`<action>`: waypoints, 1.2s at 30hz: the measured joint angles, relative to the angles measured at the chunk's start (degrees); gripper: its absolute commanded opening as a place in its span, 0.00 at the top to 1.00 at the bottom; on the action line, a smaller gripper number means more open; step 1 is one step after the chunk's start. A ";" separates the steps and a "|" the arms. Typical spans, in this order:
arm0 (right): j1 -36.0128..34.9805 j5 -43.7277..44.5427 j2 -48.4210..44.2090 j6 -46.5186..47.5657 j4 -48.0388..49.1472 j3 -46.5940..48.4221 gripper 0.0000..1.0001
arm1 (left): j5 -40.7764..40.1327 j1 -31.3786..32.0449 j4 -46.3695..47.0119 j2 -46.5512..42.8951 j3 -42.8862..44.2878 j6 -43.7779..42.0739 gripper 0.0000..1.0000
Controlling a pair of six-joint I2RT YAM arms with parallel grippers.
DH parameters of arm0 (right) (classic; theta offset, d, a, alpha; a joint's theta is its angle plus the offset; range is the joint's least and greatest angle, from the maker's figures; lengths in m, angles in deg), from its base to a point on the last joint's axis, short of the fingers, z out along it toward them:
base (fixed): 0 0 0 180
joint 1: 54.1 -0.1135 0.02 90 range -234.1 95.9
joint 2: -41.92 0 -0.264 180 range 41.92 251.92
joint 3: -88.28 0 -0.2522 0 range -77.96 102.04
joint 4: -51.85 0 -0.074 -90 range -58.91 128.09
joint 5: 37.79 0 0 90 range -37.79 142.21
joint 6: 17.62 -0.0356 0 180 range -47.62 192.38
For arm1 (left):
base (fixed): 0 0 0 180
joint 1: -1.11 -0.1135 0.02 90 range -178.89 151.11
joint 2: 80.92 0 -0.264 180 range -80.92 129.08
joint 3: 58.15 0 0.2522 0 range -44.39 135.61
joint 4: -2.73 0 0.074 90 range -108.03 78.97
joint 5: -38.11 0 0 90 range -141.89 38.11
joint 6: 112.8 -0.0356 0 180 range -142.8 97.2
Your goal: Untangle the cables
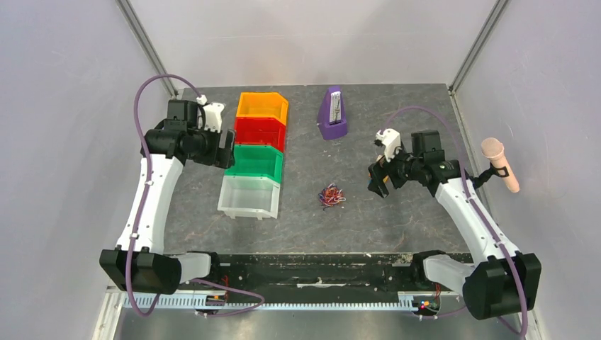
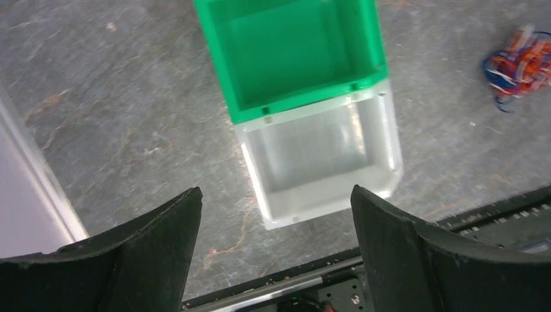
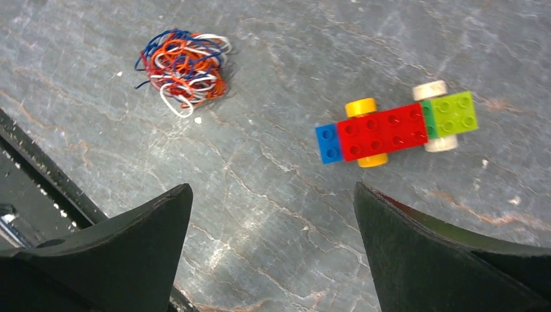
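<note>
**A:** Where are the cables?

**B:** The cables [image 1: 331, 195] lie on the table as one tight knot. They are to the right of the clear bin [image 1: 248, 198], well apart from it and touching nothing.

**A:** Is any strand pulled free?

**B:** None that I can see. Red, orange, blue and white loops are all wound into one clump. I judge the untangling not yet begun, so all of it is left.

**A:** And the claws?

**B:** The left gripper [image 2: 274, 195] hangs in the air near the clear bin, with its jaws spread wide and nothing between them. The right gripper [image 3: 273, 188] is further right of the bin, beyond the knot, and is just as wide and empty. A toy brick car [image 3: 390, 130] lies under it, further from the bin than the knot.

**A:** So neither claw touches the cables?

**B:** Neither. One has to come to the knot first, and the right is nearer.
</note>
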 measured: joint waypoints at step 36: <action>-26.69 8.57 33.22 0.85 10.23 6.88 1.00 | 25.18 13.97 21.33 -8.04 -16.81 6.01 0.19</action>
